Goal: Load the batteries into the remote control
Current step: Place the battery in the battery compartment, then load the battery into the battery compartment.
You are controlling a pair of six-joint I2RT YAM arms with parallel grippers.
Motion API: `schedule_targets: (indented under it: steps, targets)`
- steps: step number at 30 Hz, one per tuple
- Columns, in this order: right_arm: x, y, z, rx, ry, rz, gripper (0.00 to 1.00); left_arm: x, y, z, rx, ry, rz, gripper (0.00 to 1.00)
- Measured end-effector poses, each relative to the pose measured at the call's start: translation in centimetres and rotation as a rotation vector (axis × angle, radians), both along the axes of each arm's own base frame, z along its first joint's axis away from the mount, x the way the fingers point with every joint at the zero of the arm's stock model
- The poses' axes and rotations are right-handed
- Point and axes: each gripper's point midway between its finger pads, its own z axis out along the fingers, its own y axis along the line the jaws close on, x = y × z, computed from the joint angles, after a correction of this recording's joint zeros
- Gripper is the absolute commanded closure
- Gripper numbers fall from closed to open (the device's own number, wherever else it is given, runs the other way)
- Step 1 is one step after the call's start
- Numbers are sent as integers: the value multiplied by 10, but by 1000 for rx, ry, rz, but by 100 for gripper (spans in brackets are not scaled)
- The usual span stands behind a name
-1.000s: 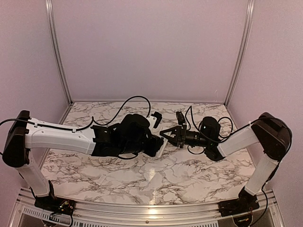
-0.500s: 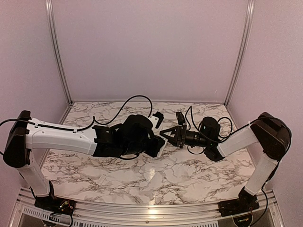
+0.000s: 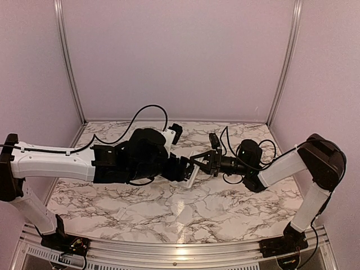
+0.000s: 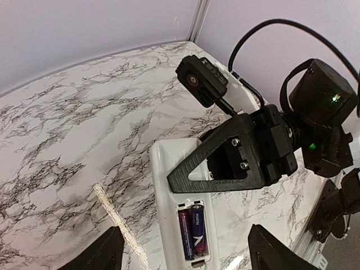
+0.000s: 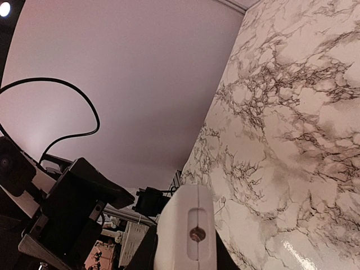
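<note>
The white remote control is held in the air above the marble table, its battery bay uncovered. Two dark batteries rest side by side inside the bay. My left gripper hovers over that end, open wide, one fingertip on each side and touching nothing. My right gripper is shut on the remote's other end, and its black triangular finger crosses the white body. In the right wrist view the remote control's end face sits between my right gripper's dark fingers. In the top view the remote control peeks out between both grippers.
The right arm's wrist camera and its cable hang just above the remote. Lilac walls and aluminium posts enclose the table. The left arm's cable loops up behind its wrist.
My left gripper has opened from shut to wide, and the left arm has drawn back a little to the left. The right gripper keeps its hold and has not moved.
</note>
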Motion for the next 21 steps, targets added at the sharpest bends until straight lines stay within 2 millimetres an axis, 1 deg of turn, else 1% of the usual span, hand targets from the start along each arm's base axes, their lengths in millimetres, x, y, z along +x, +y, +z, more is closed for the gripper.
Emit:
schedule_targets:
  steps: [1, 2, 5, 7, 10, 12, 14, 17, 21]
  targets:
    - [-1, 0, 0, -1, -6, 1, 100, -1, 7, 8, -22, 0, 4, 3]
    - [-1, 0, -1, -2, -10, 3, 100, -3, 14, 15, -48, 1, 6, 1]
    - [-2, 0, -1, -5, -25, 10, 100, -4, 33, 31, -122, 18, 6, 2]
    - [-4, 0, -1, -6, -31, 17, 100, -6, 38, 33, -149, 28, -25, 6]
    - [-6, 0, -1, -7, -32, 31, 100, -14, 43, 22, -132, 21, -107, 16]
    - [-9, 2, -2, -13, -34, 51, 100, -25, 46, 10, -70, -21, -182, 24]
    - [-12, 7, -1, -23, -40, 79, 100, -34, 50, 6, -8, -96, -258, 32]
    - [-20, 20, 2, -41, -58, 136, 100, -48, 54, 9, 71, -235, -364, 44]
    - [-36, 40, 2, -73, -71, 218, 100, -59, 55, 19, 149, -404, -466, 54]
